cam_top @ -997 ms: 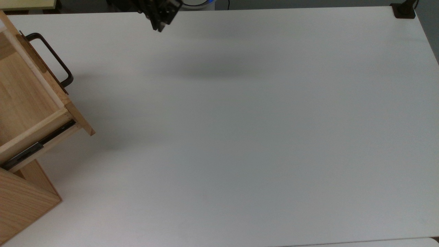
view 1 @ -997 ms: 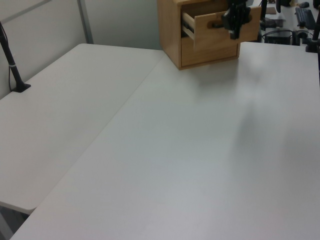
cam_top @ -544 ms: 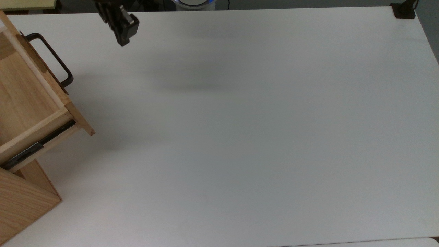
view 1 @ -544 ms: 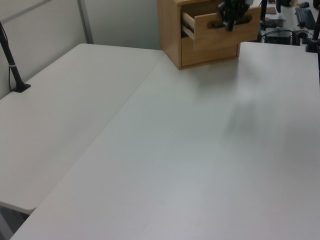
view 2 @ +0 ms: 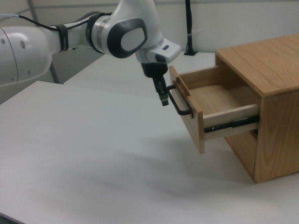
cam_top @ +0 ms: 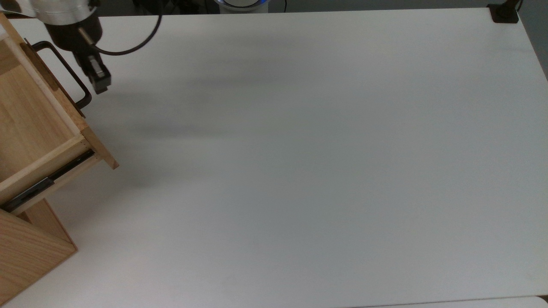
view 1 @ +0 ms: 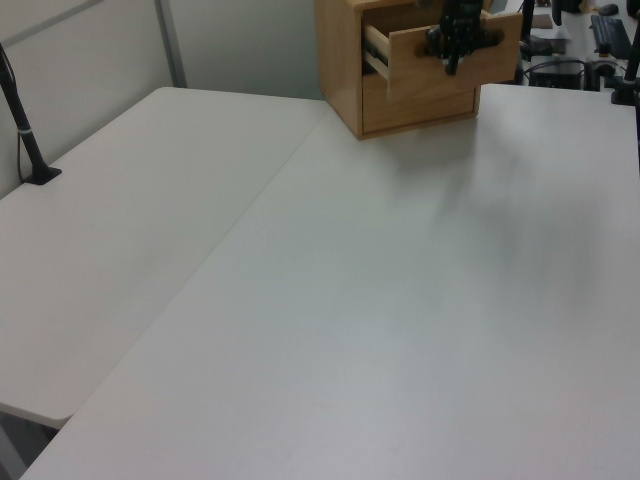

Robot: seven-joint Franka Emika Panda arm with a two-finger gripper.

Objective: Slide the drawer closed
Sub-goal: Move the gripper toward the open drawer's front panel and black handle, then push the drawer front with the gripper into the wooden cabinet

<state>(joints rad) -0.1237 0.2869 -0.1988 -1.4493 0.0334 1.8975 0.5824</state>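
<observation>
I see the drawer pulled well out of the wooden cabinet, its black side rail exposed along the flank and its inside bare pale wood. The cabinet stands on the white bench, at the top view's left edge.

The dark U-shaped handle sticks out from the drawer's front panel, and my end effector hangs just beside it, on the side away from the cabinet. In the top view the end effector sits next to the handle, close to the bar's lower bend; I cannot tell whether it touches the bar or stands just off it. In the left view the end effector overlaps the drawer front at handle height.

The fingers point down toward the bench. They look drawn close together into one narrow dark tip, with nothing held between them. The arm's white wrist leans in above the handle from the right view's left.
</observation>
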